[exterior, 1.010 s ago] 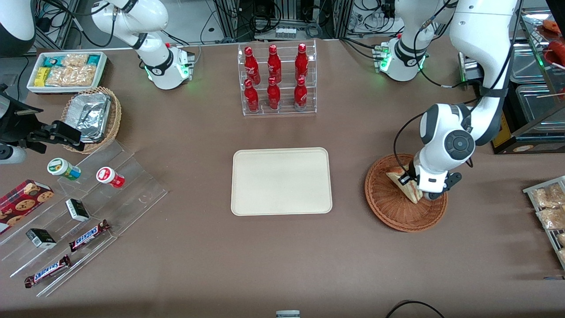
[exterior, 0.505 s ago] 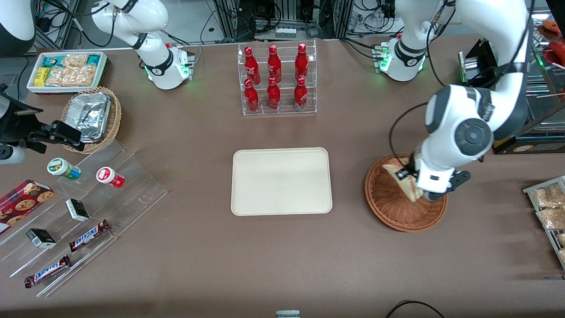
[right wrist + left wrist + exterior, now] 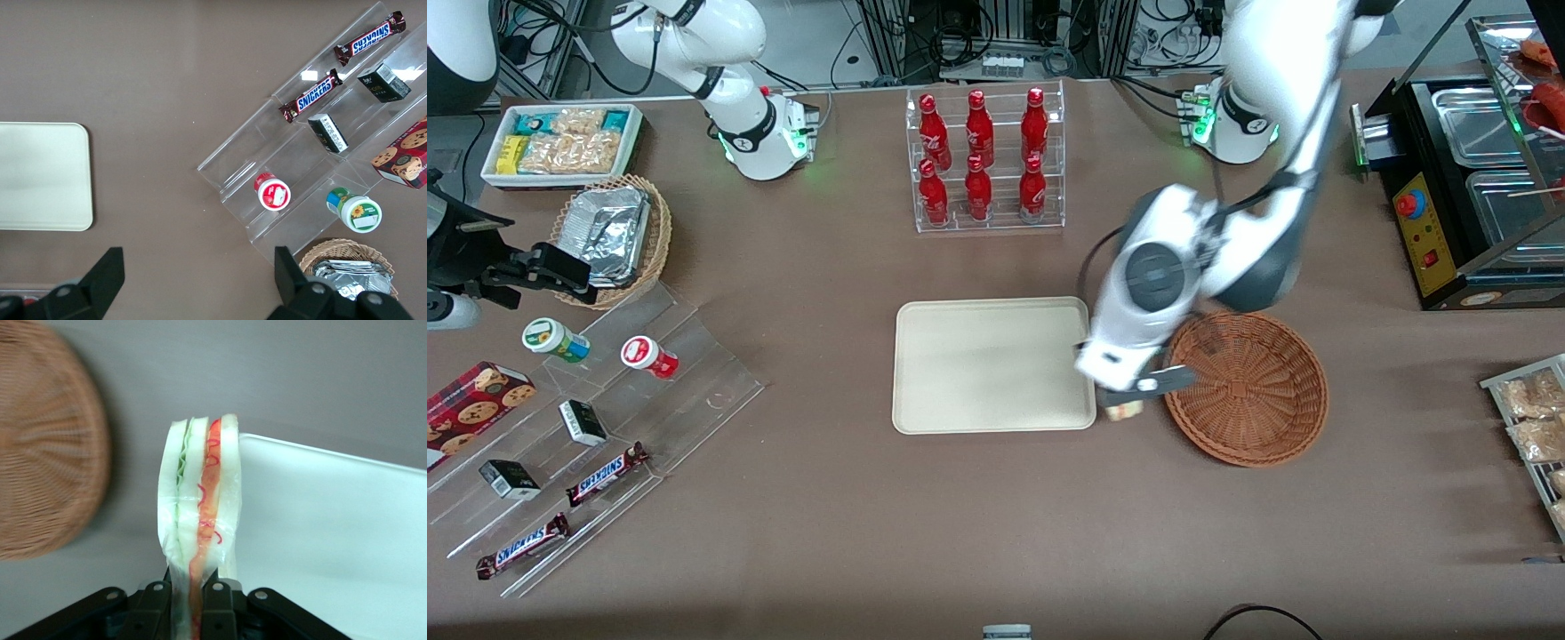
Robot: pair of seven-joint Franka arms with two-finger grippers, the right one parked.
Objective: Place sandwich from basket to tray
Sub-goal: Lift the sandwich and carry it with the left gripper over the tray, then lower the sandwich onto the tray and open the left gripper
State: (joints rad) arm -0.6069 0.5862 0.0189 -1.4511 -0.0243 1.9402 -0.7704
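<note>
Transport is the step in hand: the gripper (image 3: 1129, 400) is hanging above the tabletop (image 3: 996, 533) in the gap between the basket (image 3: 1249, 387) and the tray (image 3: 993, 365), pinching the sandwich (image 3: 199, 520) between its two fingers (image 3: 155, 603). In the wrist view the wedge is standing up out of the jaws on its edge, with the green layer on the side toward the basket and the red-orange layer on the side toward the tray. Only a pale corner of the sandwich (image 3: 1125, 411) is showing under the gripper in the front view. The basket is sitting with nothing visible in it, so the lift looks complete and what is left is carrying and setting down.

To do this well, I would judge that the wedge needs to travel on sideways at a height that clears the tray's low rim, since it is hanging just beside the tray's near corner and could catch there. Soft bread held by a narrow strip may sag or slip, so a smooth, unhurried motion seems wise. The release should come well inside the rim, toward the tray's bare middle, with the sandwich lowered until it is nearly resting before the fingers part, so that it is settling rather than dropping or toppling
</note>
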